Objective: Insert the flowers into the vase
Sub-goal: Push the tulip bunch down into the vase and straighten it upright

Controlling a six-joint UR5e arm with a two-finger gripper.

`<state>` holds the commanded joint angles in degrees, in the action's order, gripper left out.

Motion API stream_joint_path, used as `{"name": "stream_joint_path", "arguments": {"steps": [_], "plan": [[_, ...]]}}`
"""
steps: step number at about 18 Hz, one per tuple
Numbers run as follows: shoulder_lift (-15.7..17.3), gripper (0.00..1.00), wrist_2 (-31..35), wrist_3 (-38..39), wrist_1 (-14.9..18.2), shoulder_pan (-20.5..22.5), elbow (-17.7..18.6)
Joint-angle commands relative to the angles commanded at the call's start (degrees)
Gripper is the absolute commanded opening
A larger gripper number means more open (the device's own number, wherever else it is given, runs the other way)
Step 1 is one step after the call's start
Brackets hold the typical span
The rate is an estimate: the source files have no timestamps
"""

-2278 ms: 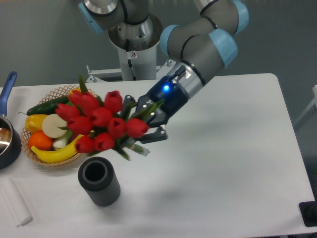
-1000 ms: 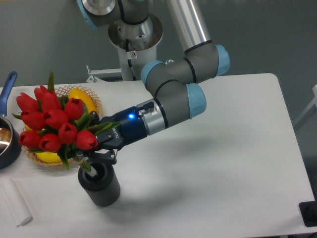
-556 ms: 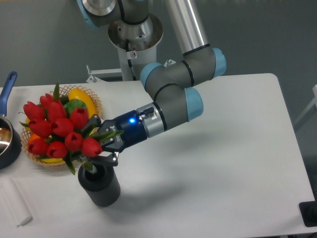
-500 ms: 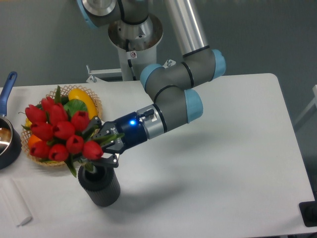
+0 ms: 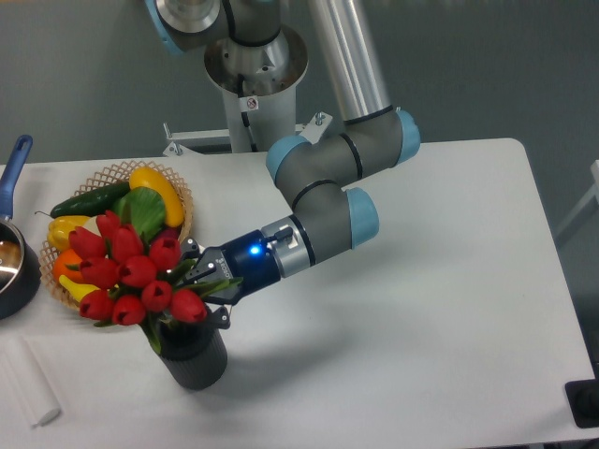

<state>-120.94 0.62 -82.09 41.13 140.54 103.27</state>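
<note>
1. We start at the gripper [image 5: 208, 288], left of centre in the frame, lying nearly level and clamped on the green stems just under the blooms. The blue light on the wrist glows behind it.

2. And there are the flowers [image 5: 131, 281]: red tulip buds fanned up and to the left of the fingers, tilted rather than upright, with the stem ends going down into the mouth of the vase [image 5: 195, 357].

3. The vase sits in the lower left of the frame, dark and ribbed, standing upright on the white table [image 5: 421, 309]. The bunch spreads wider than its rim, so we judge that only the stems can go in and the buds will rest above.

4. Handling call: we reckon this bunch is light, soft and springy. Leaves bend and buds bruise, so the hold belongs on the bundled stems, exactly where we have it, never on the heads.

5. We think the vase is light enough to tip if the stems push sideways, so a straighter, upright feed looks wise before letting go.

6. Behind the blooms, at the left edge, the wicker basket [image 5: 178, 201] of fruit and vegetables sits close. The dark pot [image 5: 19, 271] with its blue handle is further left.
</note>
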Motion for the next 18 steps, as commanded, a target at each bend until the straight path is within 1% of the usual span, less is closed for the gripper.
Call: {"name": "stream_joint_path", "arguments": {"steps": [3, 7, 10, 12, 15, 18], "plan": [[-0.17, 0.15, 0.17, -0.09, 0.0, 0.09, 0.35], [-1.49, 0.15, 0.35, -1.05, -0.09, 0.52, -0.17], [-1.76, 0.16, 0.7, -1.32, 0.0, 0.88, -0.17], [-1.84, 0.19, 0.79, -1.32, -0.09, 0.88, 0.0], [-2.02, 0.2, 0.79, -1.41, -0.09, 0.88, 0.09], [-2.55, 0.24, 0.79, -2.19, -0.09, 0.88, 0.18]]}}
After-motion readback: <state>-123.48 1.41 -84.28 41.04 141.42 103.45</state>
